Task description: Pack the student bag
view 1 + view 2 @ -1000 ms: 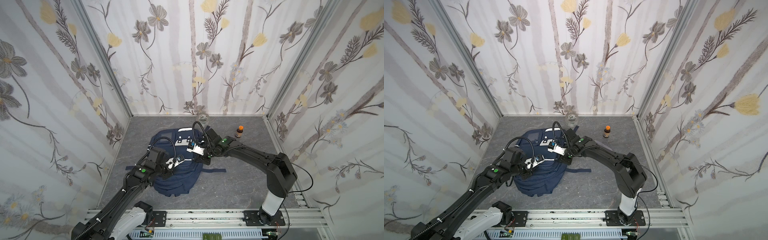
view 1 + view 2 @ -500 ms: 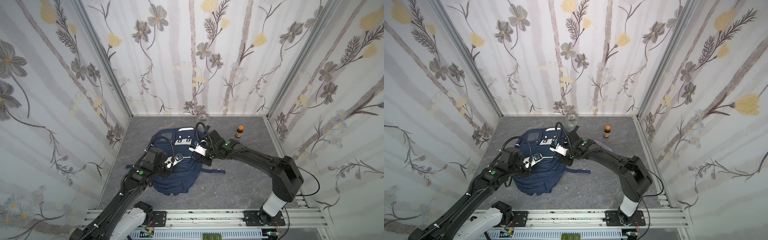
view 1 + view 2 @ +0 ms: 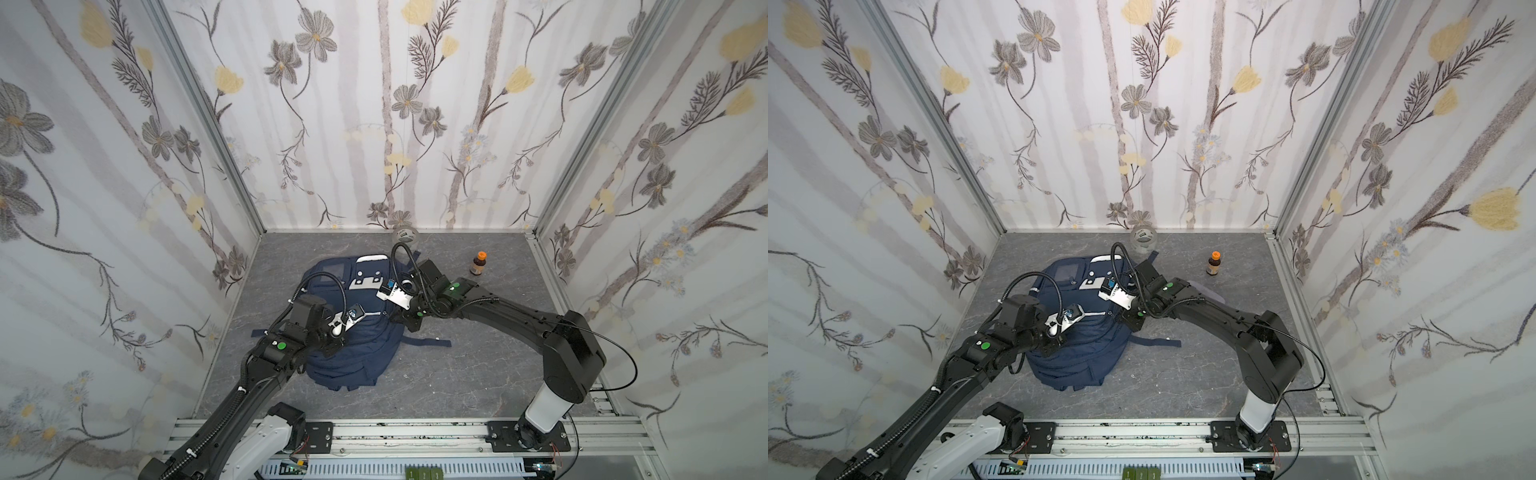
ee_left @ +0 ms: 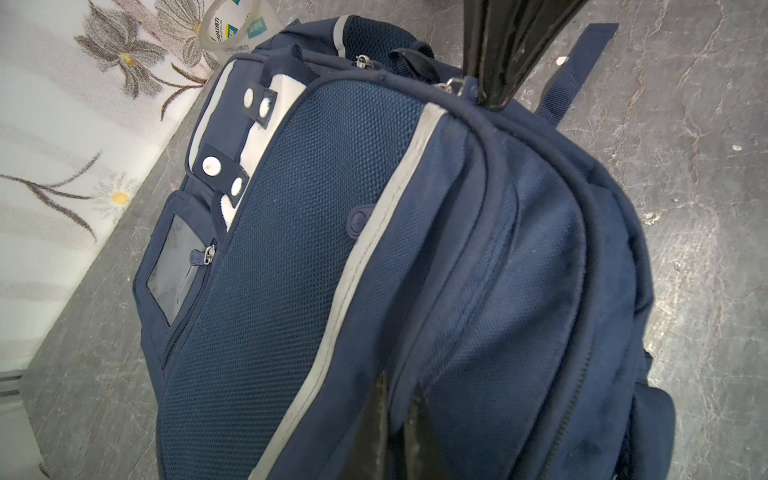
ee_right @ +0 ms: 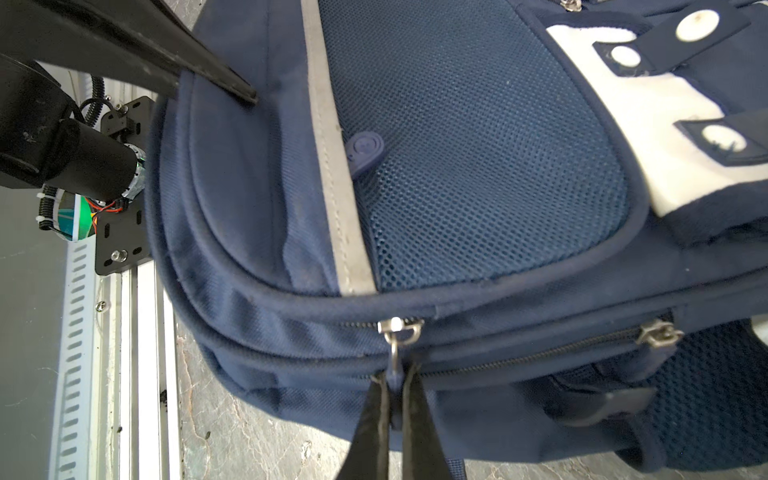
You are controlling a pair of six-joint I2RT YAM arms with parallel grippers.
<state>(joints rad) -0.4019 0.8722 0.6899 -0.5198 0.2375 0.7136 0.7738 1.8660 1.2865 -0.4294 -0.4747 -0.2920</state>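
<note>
Lying flat on the grey marbled counter [image 3: 478,374], left of its middle, the student bag [image 3: 357,353] has its white-patched end toward the back edge and its plain navy end toward the front edge. Both top views show it this way [image 3: 1084,357]. One dark strap [image 3: 424,343] trails out over the counter on the bag's right side.

The left gripper [image 4: 399,415] is down on the bag's front panel, on the plain navy cloth just beside the pale stripe [image 4: 374,249]. Its jaws are together, with a raised fold of the bag's fabric pinched between them. The right wrist view shows its dark tips [image 5: 245,93] pressed into that same cloth.

The right gripper [image 5: 395,386] sits at the bag's right side seam. Its jaws are clamped on a zip pull [image 5: 394,353] that hangs from a metal slider [image 5: 399,328]. A second slider [image 5: 658,334] sits further along the neighbouring zip and is untouched. The zips look closed along the stretch in view.

A clear tape roll [image 3: 405,236] stands at the counter's back edge, just beyond the bag's white-patched end. A small brown bottle [image 3: 478,264] with an orange cap stands upright toward the back right corner, apart from the bag.
</note>
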